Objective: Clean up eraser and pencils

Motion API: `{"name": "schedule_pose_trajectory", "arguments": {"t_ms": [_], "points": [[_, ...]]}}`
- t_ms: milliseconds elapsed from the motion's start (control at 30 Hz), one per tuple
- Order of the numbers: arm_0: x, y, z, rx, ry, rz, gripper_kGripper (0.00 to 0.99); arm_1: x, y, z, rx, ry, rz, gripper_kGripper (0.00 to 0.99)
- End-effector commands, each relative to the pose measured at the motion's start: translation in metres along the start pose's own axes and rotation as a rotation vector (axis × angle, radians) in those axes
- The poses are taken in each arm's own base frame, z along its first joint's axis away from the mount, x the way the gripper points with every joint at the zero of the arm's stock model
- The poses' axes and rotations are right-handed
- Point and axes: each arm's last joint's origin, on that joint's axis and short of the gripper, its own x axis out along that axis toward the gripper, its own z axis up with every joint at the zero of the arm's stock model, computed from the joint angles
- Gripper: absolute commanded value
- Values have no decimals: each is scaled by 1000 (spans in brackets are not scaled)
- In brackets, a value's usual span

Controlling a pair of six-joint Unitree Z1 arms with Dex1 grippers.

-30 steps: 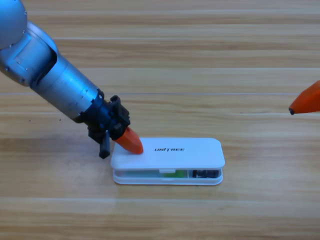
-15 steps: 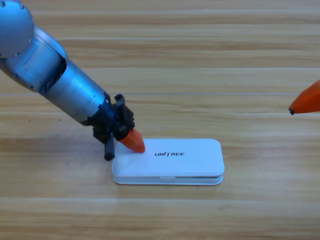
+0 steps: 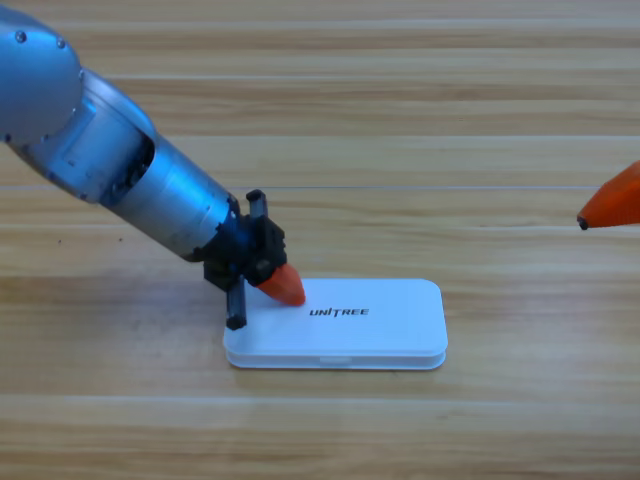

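Note:
The white case (image 3: 370, 325) lies shut on the table, lid down flat. My left gripper (image 3: 283, 286) comes in from the upper left and rests its orange jaws, shut together with nothing between them, on the lid's left end. The eraser and the pencils are hidden from view. Only the orange tip of my right gripper (image 3: 610, 209) shows at the right edge, well away from the case.
The wooden table (image 3: 400, 120) stretches around the case. The left arm's grey body (image 3: 110, 160) crosses the upper left of the picture.
The case lid, ajar one second ago with contents showing, has been pressed flat. My left gripper slid slightly right along the lid. The right gripper held still.

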Motion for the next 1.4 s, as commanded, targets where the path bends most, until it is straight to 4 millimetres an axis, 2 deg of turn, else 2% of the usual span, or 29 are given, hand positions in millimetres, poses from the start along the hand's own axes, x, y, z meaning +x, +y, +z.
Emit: {"name": "schedule_pose_trajectory", "arguments": {"t_ms": [33,167,267,367,467,500,567,633,667,733,833,967,1167,1400], "points": [[55,-35,-35,12,157,-138,0,7,-5,-9,28,22,7,959],[54,-39,-39,7,158,-139,0,7,-5,-9,28,22,7,959],[38,-38,-30,5,142,-126,0,7,-5,-9,28,22,7,959],[5,-34,-11,5,134,-119,0,8,-6,-9,29,23,7,959],[-47,-34,14,16,110,-99,0,8,-6,-9,28,22,7,959],[-66,-36,20,20,102,-91,110,8,-6,-9,28,21,8,959],[-107,-41,32,29,80,-69,541,8,-6,-9,28,21,8,959],[-146,-48,39,35,49,-41,802,8,-6,-9,28,21,8,959],[-163,-52,42,39,34,-28,877,8,-6,-9,28,21,8,959],[-191,-60,47,54,2,-9,965,8,-6,-9,28,21,8,959],[-219,-79,51,98,-57,4,989,9,-6,-9,29,22,10,959],[-241,-106,55,163,-124,-4,990,9,-6,-9,29,23,11,959],[-256,-136,58,223,-191,-63,990,9,-6,-10,30,24,11,959],[-254,-142,58,234,-180,-94,990,9,-6,-10,30,24,11,959]]}}
